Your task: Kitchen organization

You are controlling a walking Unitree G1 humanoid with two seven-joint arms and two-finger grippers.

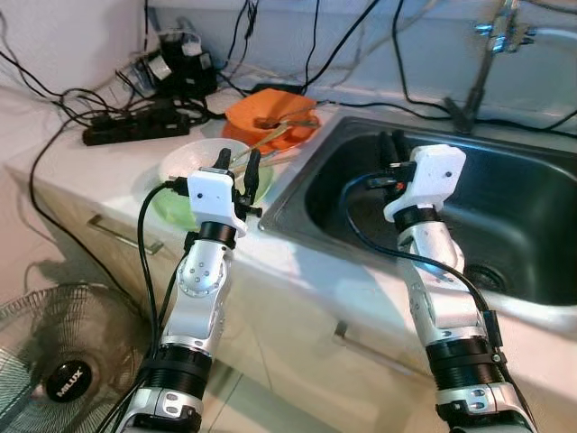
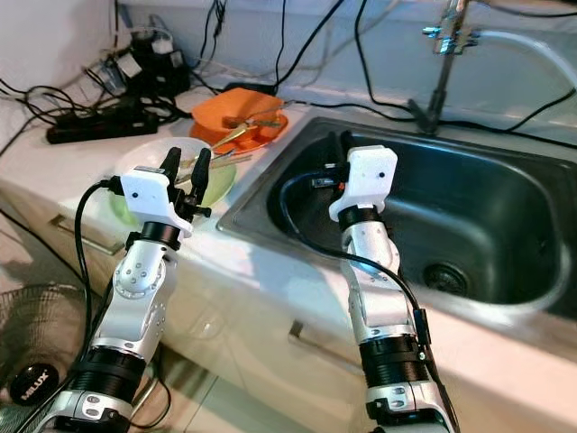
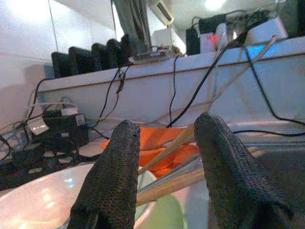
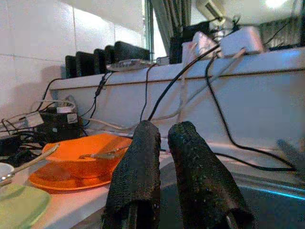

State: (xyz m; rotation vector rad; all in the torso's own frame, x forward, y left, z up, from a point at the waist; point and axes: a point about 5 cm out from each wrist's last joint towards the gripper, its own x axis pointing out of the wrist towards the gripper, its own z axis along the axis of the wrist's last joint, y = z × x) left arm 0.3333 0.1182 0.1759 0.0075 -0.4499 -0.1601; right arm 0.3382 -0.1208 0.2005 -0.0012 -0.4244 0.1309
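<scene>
An orange bowl (image 1: pixel 266 110) sits on an orange plate (image 1: pixel 302 135) on the white counter, left of the sink (image 1: pixel 514 207). A spoon (image 4: pixel 102 153) rests in the bowl. Nearer me lie a pale white dish (image 1: pixel 194 155) and a green plate (image 1: pixel 169 207), with wooden chopsticks (image 1: pixel 270 137) slanting across them. My left gripper (image 1: pixel 238 158) hovers open just above these dishes, the chopsticks (image 3: pixel 167 150) showing between its fingers. My right gripper (image 1: pixel 391 142) is held over the sink's left part, shut and holding nothing.
A black power strip (image 1: pixel 135 126) and a tangle of cables lie at the counter's back left. The faucet (image 1: pixel 491 41) stands behind the sink, whose drain (image 1: pixel 487 275) is at the front right. A floor fan (image 1: pixel 63 361) stands low on the left, by the drawers.
</scene>
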